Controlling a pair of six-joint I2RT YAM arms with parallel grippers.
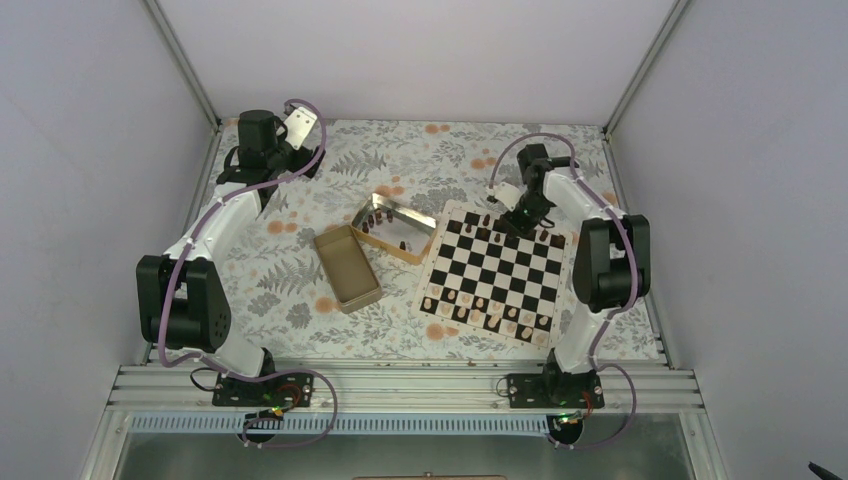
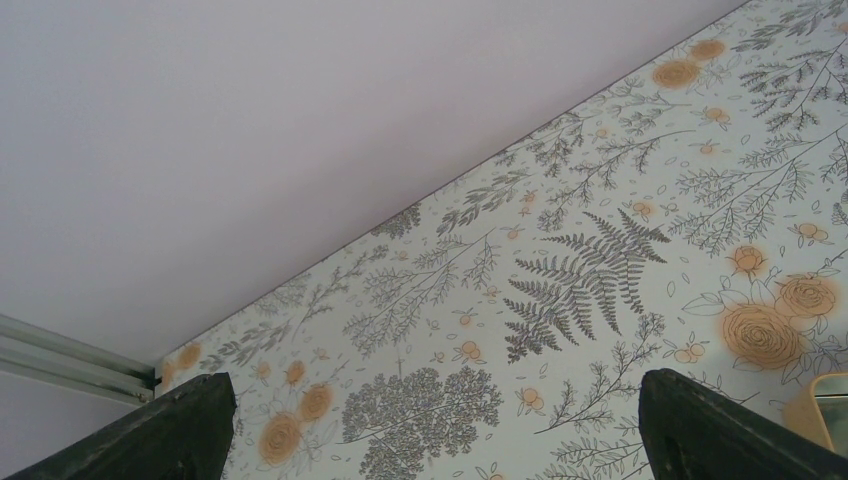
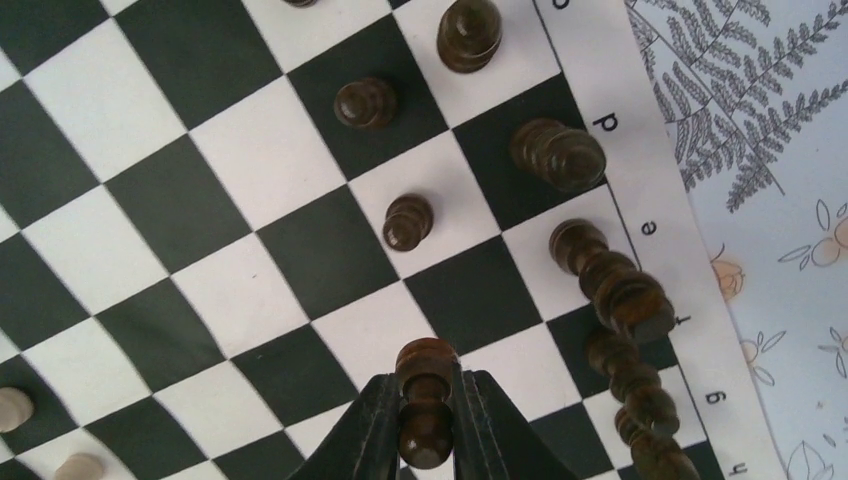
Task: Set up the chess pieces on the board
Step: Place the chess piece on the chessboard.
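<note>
Over the board's far rows, dark chess piece pinched inside right gripper, left gripper spread wide, well apart, above the worktop.

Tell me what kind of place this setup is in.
Probably a robot test cell in a lab, not a home: plain white walls box in the floral-covered table, and the left arm and right arm are bolted to an aluminium rail.

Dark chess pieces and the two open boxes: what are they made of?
The dark chess pieces look like turned wood with glossy brown varnish: ringed profiles, highlights. The near box and far box look like thin metal with a golden satin finish: reflective walls. Both could be coated.
</note>
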